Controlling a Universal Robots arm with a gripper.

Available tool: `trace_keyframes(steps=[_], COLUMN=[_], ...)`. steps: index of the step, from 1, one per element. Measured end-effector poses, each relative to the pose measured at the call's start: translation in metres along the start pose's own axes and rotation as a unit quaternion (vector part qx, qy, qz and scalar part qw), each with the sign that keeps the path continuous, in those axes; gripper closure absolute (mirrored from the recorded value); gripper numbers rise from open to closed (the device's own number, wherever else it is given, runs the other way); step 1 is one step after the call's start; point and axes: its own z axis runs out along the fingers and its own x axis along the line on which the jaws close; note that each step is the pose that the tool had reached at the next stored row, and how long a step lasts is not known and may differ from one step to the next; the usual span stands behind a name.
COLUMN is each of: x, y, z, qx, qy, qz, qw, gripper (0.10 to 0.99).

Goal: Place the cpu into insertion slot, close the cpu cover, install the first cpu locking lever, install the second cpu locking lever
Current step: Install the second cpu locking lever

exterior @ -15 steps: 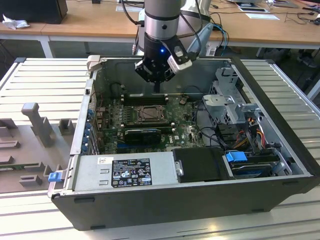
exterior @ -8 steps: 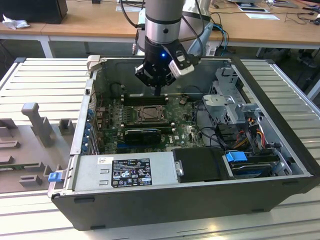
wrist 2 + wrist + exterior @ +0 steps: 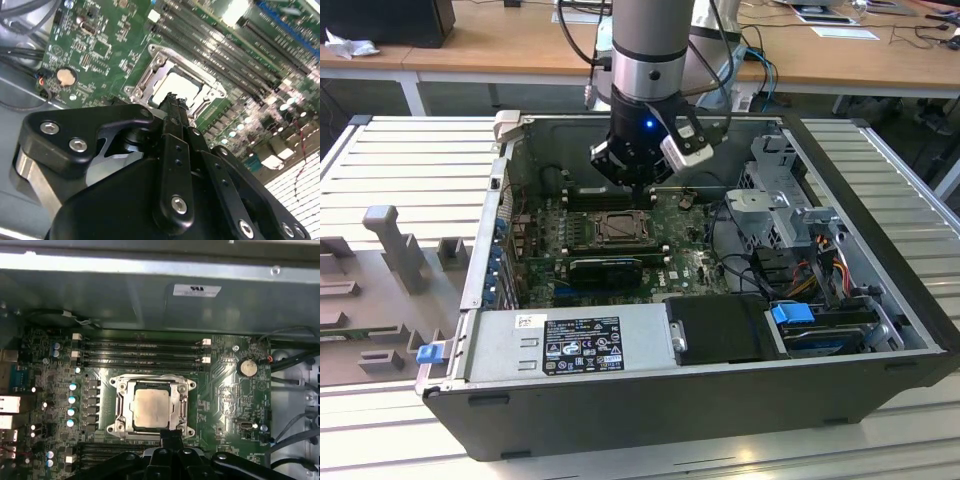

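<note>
The cpu [image 3: 151, 407], a silver-grey square, lies in the insertion slot [image 3: 595, 232] on the green board inside the open computer case. The cpu cover [image 3: 124, 402], a thin metal frame, lies flat around it, with the chip's top showing through the window. My gripper [image 3: 170, 436] hangs just above the rim of the slot, fingers pressed together and holding nothing. In the second wrist view the cpu [image 3: 176, 89] sits just beyond my gripper [image 3: 172, 102]. In the exterior view my gripper [image 3: 638, 185] is over the socket's far edge.
Long black memory slots [image 3: 142, 352] run beside the socket. A black card [image 3: 605, 268] stands on its other side. A coin battery [image 3: 247, 367], cables [image 3: 740, 260], a metal drive cage [image 3: 780, 200] and the power supply [image 3: 570, 345] crowd the case.
</note>
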Motion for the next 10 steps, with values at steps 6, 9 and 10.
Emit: trace_keyframes(steps=[6,9,10], x=[0.0005,0.0016,0.0024], y=[-0.0095,-0.0181,-0.0207], z=[0.0084,0.0118,0.0125], qx=[-0.0025,-0.0059,-0.0099], qy=[0.0041,0.0041,0.0040], qz=[-0.006,-0.008,-0.008], qw=[1.0000,0.9999,0.9999], gripper=[0.980,0.980,0.980])
